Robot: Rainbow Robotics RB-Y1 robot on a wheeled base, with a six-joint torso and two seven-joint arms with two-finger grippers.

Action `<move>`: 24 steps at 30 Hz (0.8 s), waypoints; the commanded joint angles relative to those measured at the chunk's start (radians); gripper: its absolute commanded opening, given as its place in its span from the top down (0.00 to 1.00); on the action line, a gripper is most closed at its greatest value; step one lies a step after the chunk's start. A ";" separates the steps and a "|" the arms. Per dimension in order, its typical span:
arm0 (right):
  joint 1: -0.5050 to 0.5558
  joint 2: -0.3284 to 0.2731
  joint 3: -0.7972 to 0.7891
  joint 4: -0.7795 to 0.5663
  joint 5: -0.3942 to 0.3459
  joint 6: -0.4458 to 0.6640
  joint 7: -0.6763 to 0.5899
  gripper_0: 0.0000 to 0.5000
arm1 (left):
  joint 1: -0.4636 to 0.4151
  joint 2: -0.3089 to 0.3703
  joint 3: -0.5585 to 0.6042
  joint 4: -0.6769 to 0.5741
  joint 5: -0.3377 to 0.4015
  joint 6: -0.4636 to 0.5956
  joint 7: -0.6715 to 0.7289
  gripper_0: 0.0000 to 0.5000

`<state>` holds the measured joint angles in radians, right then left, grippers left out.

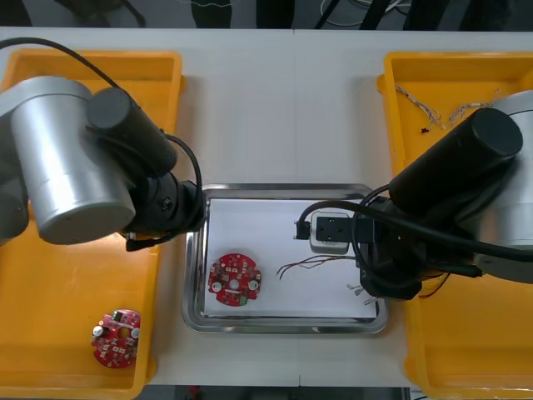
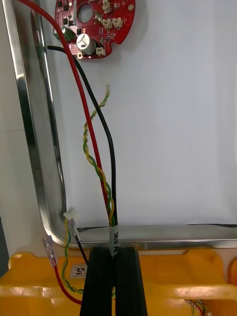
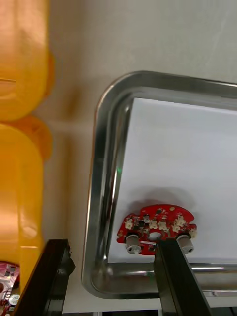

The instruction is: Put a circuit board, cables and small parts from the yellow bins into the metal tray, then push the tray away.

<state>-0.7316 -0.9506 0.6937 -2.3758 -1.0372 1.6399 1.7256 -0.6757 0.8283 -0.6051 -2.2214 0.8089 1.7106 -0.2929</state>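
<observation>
A metal tray (image 1: 283, 190), white inside, lies between the yellow bins. In it lies a round red circuit board (image 1: 234, 281), near its front left corner. My right gripper (image 2: 114, 249) is shut on a bundle of red, black and twisted yellow cables (image 2: 111, 217). It hovers at the tray's rim (image 2: 49, 163), beside the right bin (image 2: 168, 271). The cables (image 1: 304, 265) trail across the white floor towards the board (image 2: 94, 19). My left gripper (image 3: 111, 247) stands open over the tray's left rim (image 3: 98, 163), well above and away from the board (image 3: 155, 227).
A second red board (image 1: 116, 338) lies in the near left bin (image 1: 50, 275). Thin twisted cables (image 1: 433, 108) lie in the far right bin. My right arm (image 1: 450, 179) covers part of the near right bin (image 1: 466, 350). The left bin (image 3: 19, 163) stands close to the tray.
</observation>
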 commanded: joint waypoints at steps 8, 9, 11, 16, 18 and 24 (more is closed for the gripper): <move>-0.028 0.053 0.199 0.087 0.178 -0.103 0.074 1.00 | 0.051 0.094 0.219 0.072 0.108 0.040 -0.307 0.00; -0.028 0.053 0.217 0.096 0.195 -0.117 0.074 1.00 | 0.051 0.094 0.237 0.089 0.111 0.044 -0.327 0.00; -0.028 0.053 0.244 0.115 0.215 -0.138 0.075 1.00 | 0.050 0.094 0.265 0.115 0.118 0.052 -0.359 0.00; -0.028 0.072 0.282 0.181 0.243 -0.180 0.072 1.00 | 0.050 0.094 0.354 0.207 0.141 0.070 -0.482 0.00; -0.028 0.084 0.283 0.204 0.243 -0.180 0.069 1.00 | 0.050 0.094 0.381 0.239 0.144 0.072 -0.529 0.00; -0.028 0.124 0.286 0.276 0.246 -0.178 0.063 1.00 | 0.031 0.094 0.418 0.342 0.136 0.072 -0.670 0.00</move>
<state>-0.7324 -0.8607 0.9700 -2.1145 -0.8010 1.4703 1.7883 -0.6295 0.8857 -0.2187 -1.9132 0.9431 1.7727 -0.7843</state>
